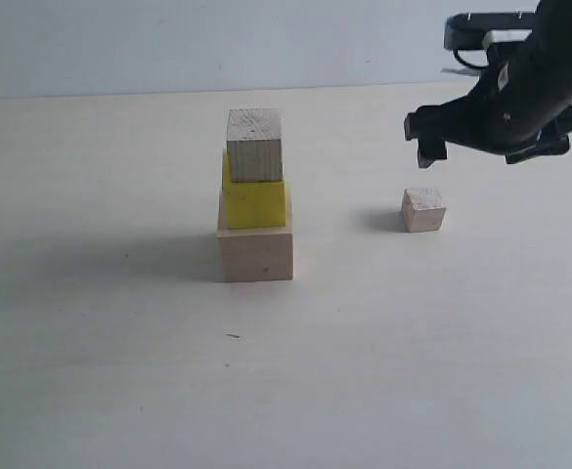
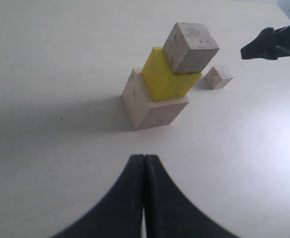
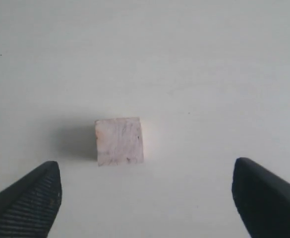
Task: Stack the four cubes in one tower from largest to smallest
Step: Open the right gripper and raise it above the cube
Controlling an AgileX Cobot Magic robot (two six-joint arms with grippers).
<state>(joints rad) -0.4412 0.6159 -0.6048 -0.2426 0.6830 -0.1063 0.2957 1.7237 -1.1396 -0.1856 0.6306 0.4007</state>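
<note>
Big wooden cube (image 1: 255, 254) on the table (image 1: 119, 342), yellow cube (image 1: 254, 203) on it, small wooden cube (image 1: 254, 145) on top, last small cube (image 1: 423, 210) alone nearby, right gripper (image 1: 479, 147) above it, wide apart, left gripper (image 2: 144, 159) pressed together, empty.

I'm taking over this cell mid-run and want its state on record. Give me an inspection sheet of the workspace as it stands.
Surface: pale table, shadows falling left of the cubes.
Job's things: large pale cube at the bottom, yellow cube on it, wooden cube on top; small wooden cube alone on the table, right of the stack.
Clutter: one tiny dark speck in front of the stack.
Grippers: left gripper shut, empty, away from the stack; right gripper open above the small wooden cube, not touching it.
Cables: nothing seen.
Surroundings: plain pale wall behind the table.
</note>
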